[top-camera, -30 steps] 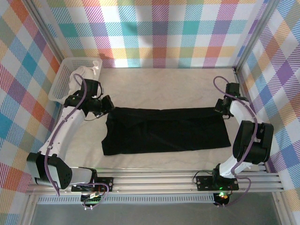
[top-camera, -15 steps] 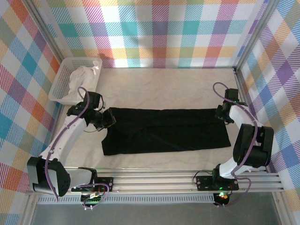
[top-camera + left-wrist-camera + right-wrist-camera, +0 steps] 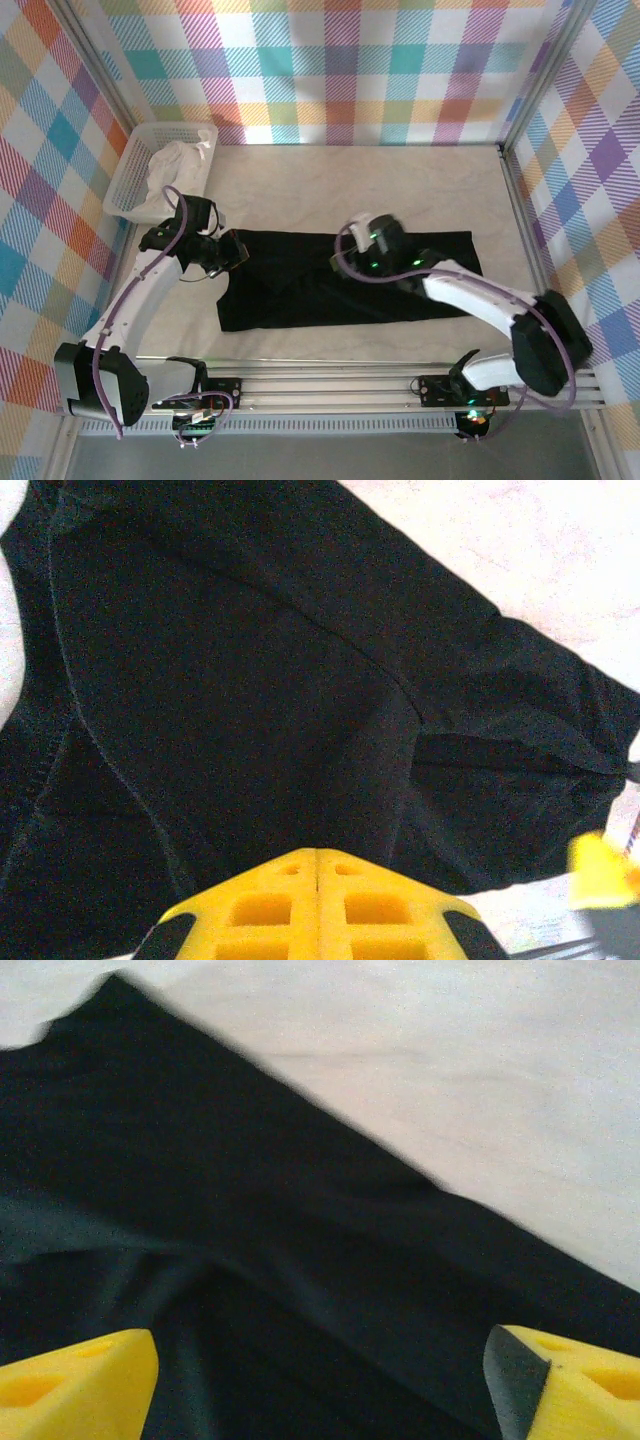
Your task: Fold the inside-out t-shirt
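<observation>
1. Here, the inside-out t-shirt (image 3: pixel 290 295) lies folded in half lengthwise and black on the table (image 3: pixel 330 180), nearer the arms than the white basket (image 3: pixel 125 175) and stretching away to its right.
2. The left gripper (image 3: pixel 230 252) sits just on the near side of the basket, at the shirt's corner closest to it. Its yellow fingers (image 3: pixel 260 910) are pressed together, and whether fabric is pinched between them cannot be told.
3. The right gripper (image 3: pixel 320 1360) hovers over the shirt's middle, well to the right of the basket, jaws spread wide over dark cloth, holding nothing.
4. Inside the basket rests a crumpled white cloth (image 3: pixel 175 160).
</observation>
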